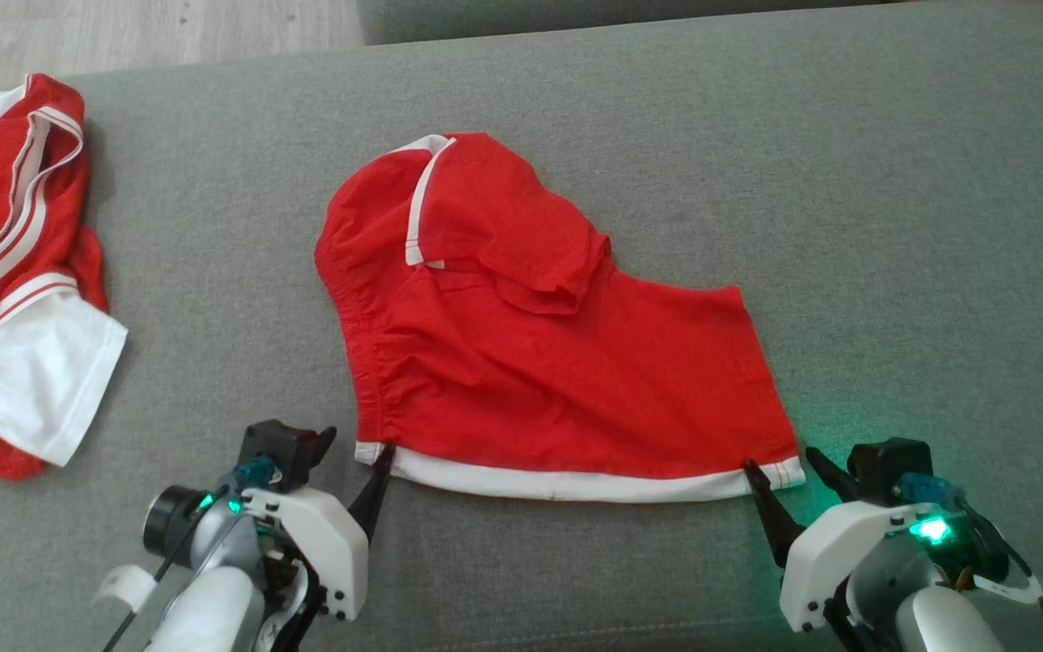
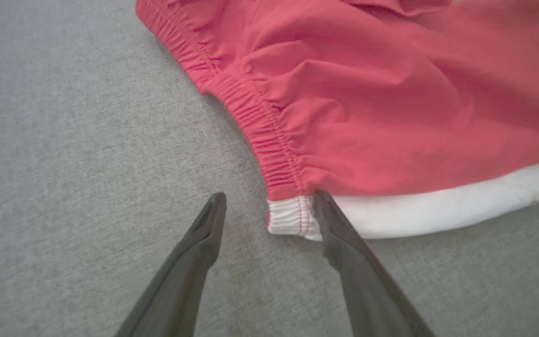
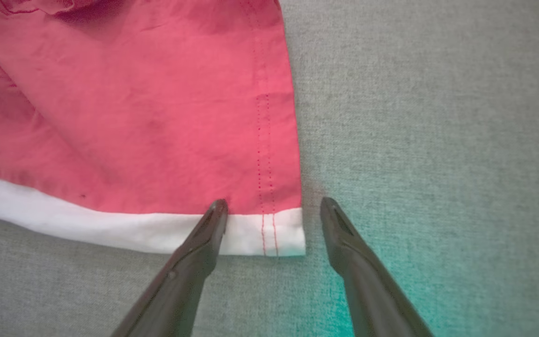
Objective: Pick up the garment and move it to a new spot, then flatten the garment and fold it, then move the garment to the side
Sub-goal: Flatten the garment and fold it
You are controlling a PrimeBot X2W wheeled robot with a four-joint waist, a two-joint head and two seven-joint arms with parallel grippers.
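Centre of the head view: red fabric shorts with white hem band [image 1: 558, 362] on grey upholstery [image 1: 893, 226]; left gripper [image 2: 269, 195] and right gripper [image 3: 274, 201], fully spread, straddle their lower corners, gripping nothing.

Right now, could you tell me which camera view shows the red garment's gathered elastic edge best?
The left wrist view: the gathered elastic edge runs close up, each pucker clear. The head view shows it small, along the left side of the red garment. The right wrist view shows the garment's opposite white-trimmed corner.
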